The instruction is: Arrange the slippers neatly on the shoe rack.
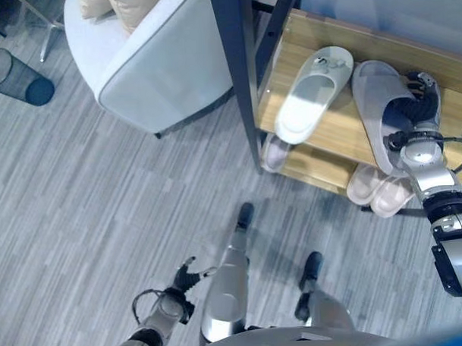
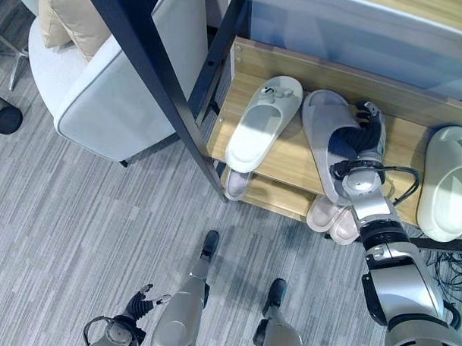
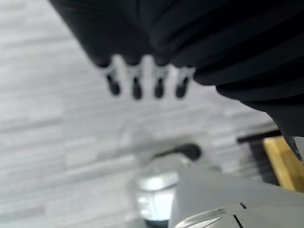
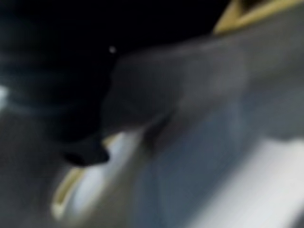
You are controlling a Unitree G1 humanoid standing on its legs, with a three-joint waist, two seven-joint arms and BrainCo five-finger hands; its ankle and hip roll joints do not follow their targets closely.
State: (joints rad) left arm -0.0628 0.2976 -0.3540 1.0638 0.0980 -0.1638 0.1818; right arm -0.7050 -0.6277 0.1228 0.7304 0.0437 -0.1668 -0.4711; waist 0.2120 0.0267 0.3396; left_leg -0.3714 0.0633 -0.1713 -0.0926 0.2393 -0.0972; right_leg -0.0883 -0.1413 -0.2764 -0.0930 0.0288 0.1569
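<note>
A wooden shoe rack (image 1: 343, 127) with a dark metal frame stands ahead on the right. On its upper shelf a pale slipper (image 1: 312, 93) lies toe outward. Right of it lies a grey slipper (image 1: 374, 111) at a slight angle, and my right hand (image 1: 415, 109) is closing on that slipper's upper at its right side. Farther right on the same shelf sits another pale slipper (image 2: 446, 182). My left hand (image 1: 183, 281) hangs low over the floor at lower left, fingers (image 3: 135, 85) relaxed and holding nothing.
Pink slippers (image 1: 379, 187) lie on the lower shelf, with one more (image 1: 274, 151) at its left end. The rack's dark post (image 1: 239, 66) rises beside a white armchair (image 1: 151, 62). A black mesh bin (image 1: 15, 78) lies on the grey floor at far left.
</note>
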